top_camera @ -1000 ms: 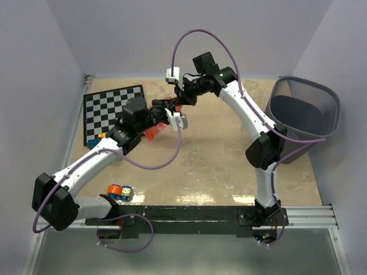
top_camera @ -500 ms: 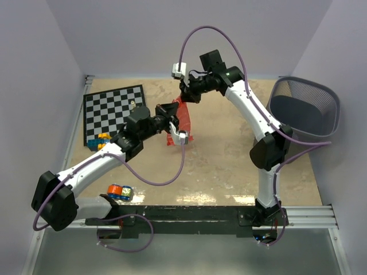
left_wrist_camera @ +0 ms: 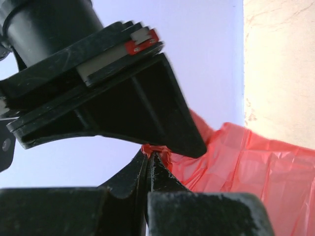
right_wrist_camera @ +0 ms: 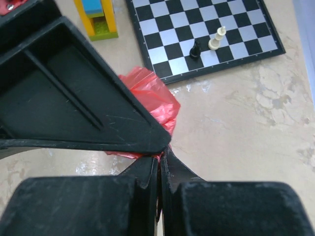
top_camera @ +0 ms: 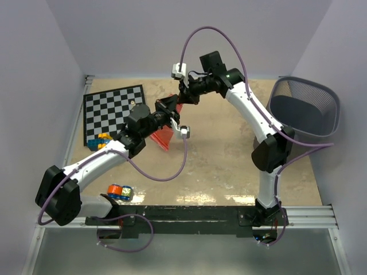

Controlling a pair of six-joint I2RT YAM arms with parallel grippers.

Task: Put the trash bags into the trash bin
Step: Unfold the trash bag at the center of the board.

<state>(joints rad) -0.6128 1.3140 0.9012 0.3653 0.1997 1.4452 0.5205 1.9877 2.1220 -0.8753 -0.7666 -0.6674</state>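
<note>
While both pairs of jaws are clenched, you have each one pinching the same thin film: your left gripper (left_wrist_camera: 150,156) nips a crumpled edge of the trash bag (left_wrist_camera: 256,167) between its closed tips, and your right gripper (right_wrist_camera: 160,153) bites the red-orange plastic just beside that spot, so the two sets of tips meet almost nose to nose. From that shared pinch the bag hangs down limp and wrinkled, spreading into a loose fan below your left gripper. You cannot tell from the overhead view whether its lower edge touches the table (top_camera: 229,160). The bag sits over the middle-left of the table, near the right side of the chessboard (top_camera: 109,112), where a black piece (right_wrist_camera: 195,49) and a white piece (right_wrist_camera: 216,38) stand side by side. Coloured toy blocks (top_camera: 102,139) lie at the board's near edge. Your trash bin (top_camera: 303,91), dark wire mesh, is at the far right of the table, well apart from the bag and both grippers.
</note>
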